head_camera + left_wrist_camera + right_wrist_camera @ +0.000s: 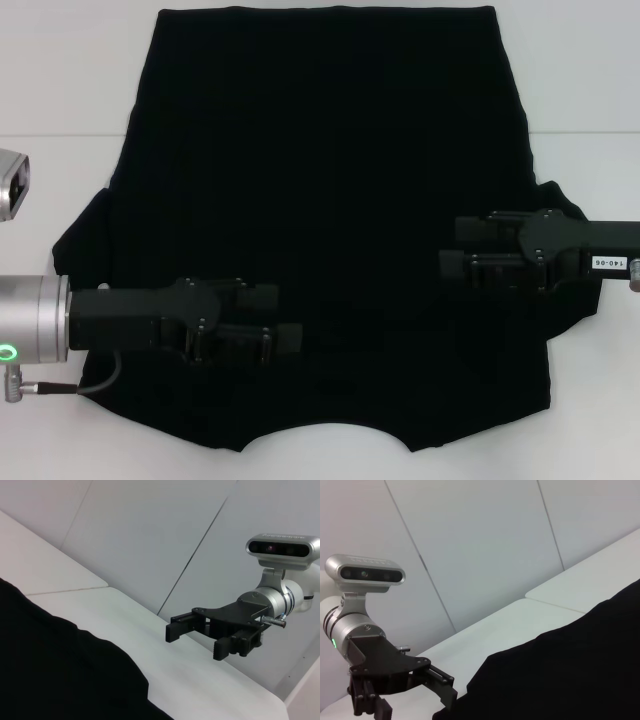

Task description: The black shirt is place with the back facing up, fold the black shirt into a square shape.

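White desk [590, 160] carries the black shirt [320, 170], spread flat across most of the working area, with plain grey wall panels behind in both wrist views. The neckline curve lies at the near edge and the straight hem at the far edge; no lettering is visible, consistent with the back facing up. Both sleeves appear to sit close in at the sides, though black on black makes the folds hard to read. Judged from this layout, the shirt is staged for a symmetrical two-arm fold, with each arm coming in from its own side.

Left pincer [275, 318] is over the near-left part of the shirt, fingers pointing toward the centre. In the right wrist view its fingers stand apart and hold nothing.

Right pincer [455, 248] is over the right part, near the sleeve, pointing inward. The left wrist view shows it [192, 640] parted and empty; contact with the cloth cannot be confirmed.
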`<state>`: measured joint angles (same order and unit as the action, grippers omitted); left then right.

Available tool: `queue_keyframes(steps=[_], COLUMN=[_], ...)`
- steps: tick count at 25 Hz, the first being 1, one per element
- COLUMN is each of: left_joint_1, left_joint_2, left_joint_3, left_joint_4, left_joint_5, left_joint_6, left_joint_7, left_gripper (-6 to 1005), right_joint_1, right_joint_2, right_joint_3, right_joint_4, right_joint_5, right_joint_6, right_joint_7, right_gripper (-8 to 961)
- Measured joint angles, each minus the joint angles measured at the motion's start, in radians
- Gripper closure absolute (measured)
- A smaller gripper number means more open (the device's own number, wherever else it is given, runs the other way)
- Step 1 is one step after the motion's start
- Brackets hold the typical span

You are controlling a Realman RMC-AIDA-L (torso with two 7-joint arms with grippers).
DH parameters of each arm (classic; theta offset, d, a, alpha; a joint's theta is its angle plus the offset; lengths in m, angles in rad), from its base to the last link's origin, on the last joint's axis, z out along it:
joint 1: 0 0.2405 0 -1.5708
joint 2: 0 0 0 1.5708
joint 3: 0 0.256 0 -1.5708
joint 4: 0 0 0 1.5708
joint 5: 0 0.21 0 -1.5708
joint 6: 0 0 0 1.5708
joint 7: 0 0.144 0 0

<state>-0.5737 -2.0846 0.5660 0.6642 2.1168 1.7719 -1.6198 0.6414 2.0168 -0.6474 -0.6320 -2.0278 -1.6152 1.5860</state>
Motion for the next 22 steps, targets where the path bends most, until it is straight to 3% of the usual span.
queue_keyframes(steps=[16, 22], left_joint_1=[0.0, 0.015], left_joint_2=[0.001, 0.016], left_joint_3=[-0.007, -0.161], left_joint_4=[0.0, 0.0], left_joint_5=[0.0, 0.005], left_joint_6=[-0.035, -0.16], left_joint_7=[0.0, -0.047], left_gripper=[111, 112], right_joint_1=[0.006, 0.016], right_joint_2=[0.003, 0.011], right_joint_3=[0.0, -0.001], right_joint_4=[0.0, 0.004], right_joint_5=[0.002, 0.041], right_joint_6=[0.008, 0.033], right_joint_7=[0.0, -0.001], right_gripper=[177, 178])
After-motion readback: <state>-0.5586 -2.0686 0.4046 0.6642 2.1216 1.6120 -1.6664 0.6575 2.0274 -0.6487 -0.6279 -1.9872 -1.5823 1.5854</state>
